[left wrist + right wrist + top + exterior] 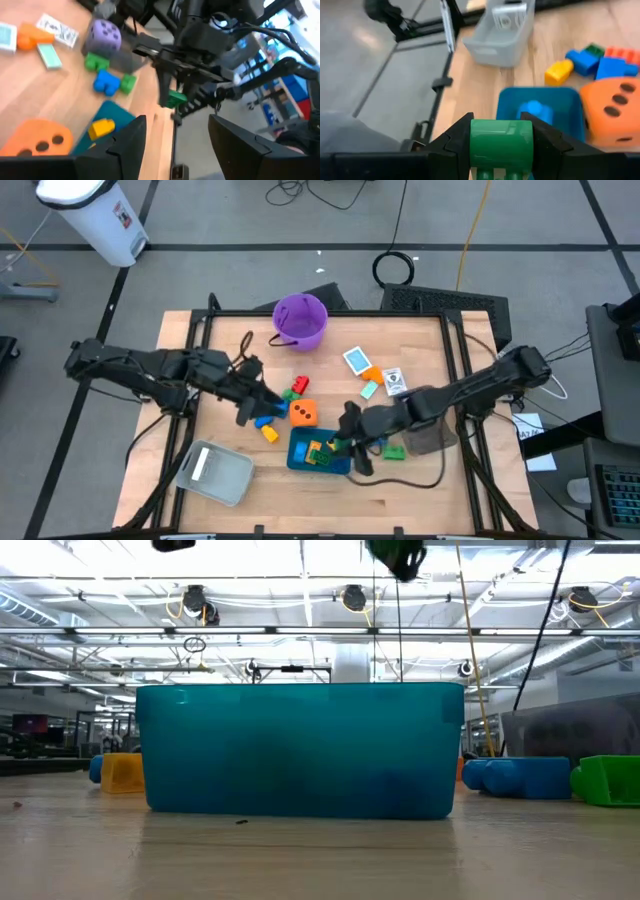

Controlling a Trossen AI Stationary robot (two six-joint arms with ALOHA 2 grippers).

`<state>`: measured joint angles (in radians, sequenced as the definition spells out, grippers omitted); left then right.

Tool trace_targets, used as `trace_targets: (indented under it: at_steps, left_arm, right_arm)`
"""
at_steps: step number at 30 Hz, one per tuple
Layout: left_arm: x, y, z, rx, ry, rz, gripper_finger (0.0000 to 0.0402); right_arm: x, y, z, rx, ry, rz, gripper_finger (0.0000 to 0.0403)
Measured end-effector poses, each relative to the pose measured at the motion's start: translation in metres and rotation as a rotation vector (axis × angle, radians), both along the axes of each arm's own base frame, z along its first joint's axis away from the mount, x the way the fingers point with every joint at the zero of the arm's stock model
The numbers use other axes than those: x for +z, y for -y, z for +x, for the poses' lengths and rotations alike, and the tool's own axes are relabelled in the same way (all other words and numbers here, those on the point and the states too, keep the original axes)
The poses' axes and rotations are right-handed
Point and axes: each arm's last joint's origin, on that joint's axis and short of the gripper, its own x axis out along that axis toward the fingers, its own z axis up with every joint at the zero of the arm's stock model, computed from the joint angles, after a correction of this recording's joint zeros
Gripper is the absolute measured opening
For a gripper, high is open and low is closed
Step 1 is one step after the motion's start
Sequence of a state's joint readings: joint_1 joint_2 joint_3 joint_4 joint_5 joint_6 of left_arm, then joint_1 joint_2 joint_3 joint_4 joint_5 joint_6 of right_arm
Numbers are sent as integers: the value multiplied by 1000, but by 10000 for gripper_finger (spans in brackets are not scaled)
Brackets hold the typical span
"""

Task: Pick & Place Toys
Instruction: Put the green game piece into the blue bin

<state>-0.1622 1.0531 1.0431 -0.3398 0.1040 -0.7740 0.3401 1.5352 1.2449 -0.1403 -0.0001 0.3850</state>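
Nearest on the wooden tabletop (420, 490), the grey tray (214, 474) sits at the front left corner with a white card lying inside it. Just beyond, the teal tray (303, 452) is in the front middle with a few bricks already in it, a yellow one and a blue one among them. Right over its right edge hangs the right end effector (501, 145), and it is clamped on a green brick (501, 142), fingers pressed on both sides, raised above the tray's open top. A second green brick (394, 451) lies on the wood just right of the tray, beside a clear tray (432, 439).

Further in, the orange die (303, 414) stands touching the teal tray's far rim, dots up. To its left, a yellow brick (269, 434), a blue brick (265, 421) and a red-and-green cluster (297, 388) are scattered close together. The left end effector (250, 406) hovers at that cluster, its fingers parted with nothing between them.

Beyond the middle, the white-and-blue cards (357, 361) and an orange brick (370, 375) lie well apart from the trays. Farthest back stands the purple bucket (300, 320), upright near the rear edge.
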Motion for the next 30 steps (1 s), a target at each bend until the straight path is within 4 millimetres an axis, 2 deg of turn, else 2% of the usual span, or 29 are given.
trace_targets:
  at_steps: [8, 16, 22, 30]
  left_arm:
    - [-10, 20, -8, -85, -107, 5, 218]
    - [-15, 41, -17, -124, -139, 106, 218]
    - [-31, 41, -30, -30, -318, 228, 218]
    - [-69, 37, -35, 106, -548, 322, 218]
  right_arm:
    - [-52, -6, 27, -81, -148, 18, 135]
    - [-100, -11, 40, -165, -308, 69, 135]
    - [-117, -10, 44, -232, -374, 103, 141]
    - [-112, 4, 53, -254, -325, 150, 189]
